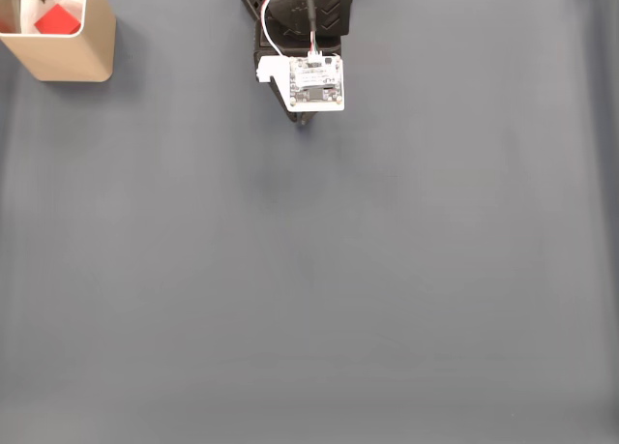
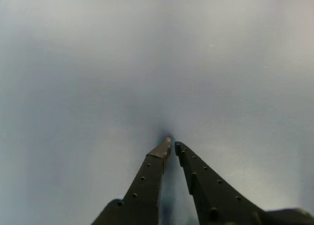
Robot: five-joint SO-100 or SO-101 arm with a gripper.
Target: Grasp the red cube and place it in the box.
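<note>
Arm [image 1: 298,38] folded at top centre, pincer [image 2: 172,145] pointing down, fingertips nearly touching, empty

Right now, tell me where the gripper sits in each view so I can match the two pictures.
Fixed view: the gripper pokes out below the white camera board at top centre, tip at the grey mat.
Wrist view: the gripper rises from the bottom edge, fingertips nearly touching, nothing between them.
Shared landmark: the grey mat under the fingertips.

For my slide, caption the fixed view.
Red cube rests inside the box; the arm's hand is over bare mat.
</note>
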